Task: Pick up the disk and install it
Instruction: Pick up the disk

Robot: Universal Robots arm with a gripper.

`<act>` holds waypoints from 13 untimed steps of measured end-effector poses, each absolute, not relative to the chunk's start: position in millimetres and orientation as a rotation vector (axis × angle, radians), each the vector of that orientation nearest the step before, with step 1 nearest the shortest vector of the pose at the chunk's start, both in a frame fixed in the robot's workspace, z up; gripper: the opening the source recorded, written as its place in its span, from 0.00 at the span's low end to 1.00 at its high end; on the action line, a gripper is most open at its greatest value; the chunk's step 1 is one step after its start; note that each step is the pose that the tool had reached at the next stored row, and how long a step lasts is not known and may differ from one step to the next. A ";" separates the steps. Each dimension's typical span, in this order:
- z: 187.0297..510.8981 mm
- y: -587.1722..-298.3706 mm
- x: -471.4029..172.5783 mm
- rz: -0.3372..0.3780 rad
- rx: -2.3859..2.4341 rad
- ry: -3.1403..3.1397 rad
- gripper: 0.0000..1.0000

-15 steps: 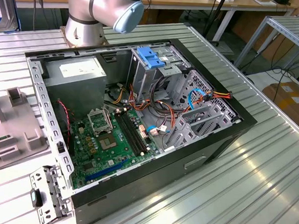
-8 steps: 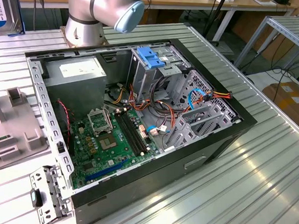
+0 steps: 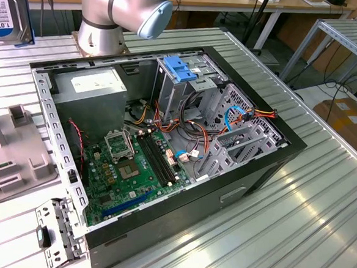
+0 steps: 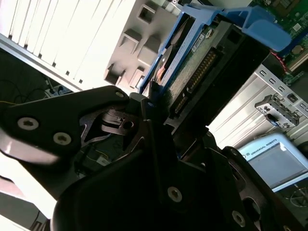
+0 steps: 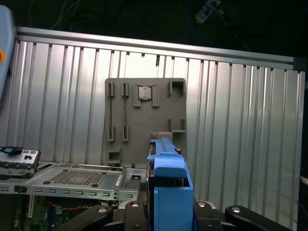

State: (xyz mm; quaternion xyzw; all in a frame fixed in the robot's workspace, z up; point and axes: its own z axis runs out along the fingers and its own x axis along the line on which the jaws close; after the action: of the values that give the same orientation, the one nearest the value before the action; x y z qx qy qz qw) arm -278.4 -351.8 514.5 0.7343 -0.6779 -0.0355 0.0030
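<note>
Open PC case (image 3: 222,214) sitting mid-worktop (image 3: 309,232). Power supply (image 3: 92,94) and motherboard (image 3: 127,167) sitting inside it, light-blue bracket (image 3: 179,68) topping the drive cage (image 3: 169,95). Grey fixture plate (image 3: 15,153) lying by the worktop's edge, exterior view's left.

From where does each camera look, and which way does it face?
Exterior view: off the arm, above the table, looking down into the computer case; the arm's joints show, and the disk at the exterior view's left edge.
First wrist view: on the arm, looking over the gripper and the held disk toward a grey tray on the table.
Second wrist view: on the arm, close behind the gripper's black links, facing the disk's connector end.
Shared: the disk in all three; the gripper in both wrist views.
</note>
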 end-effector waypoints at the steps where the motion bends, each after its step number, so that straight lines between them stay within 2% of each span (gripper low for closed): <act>1: 514.5 -352.5 -278.0 -0.111 2.302 -2.126 0.36; 13: 514.0 -363.0 -271.1 -0.111 2.302 -2.126 0.36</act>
State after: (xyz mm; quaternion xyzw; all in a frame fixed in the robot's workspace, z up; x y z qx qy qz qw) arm -271.1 -363.0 514.0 0.7343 -0.6779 -0.0355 0.0030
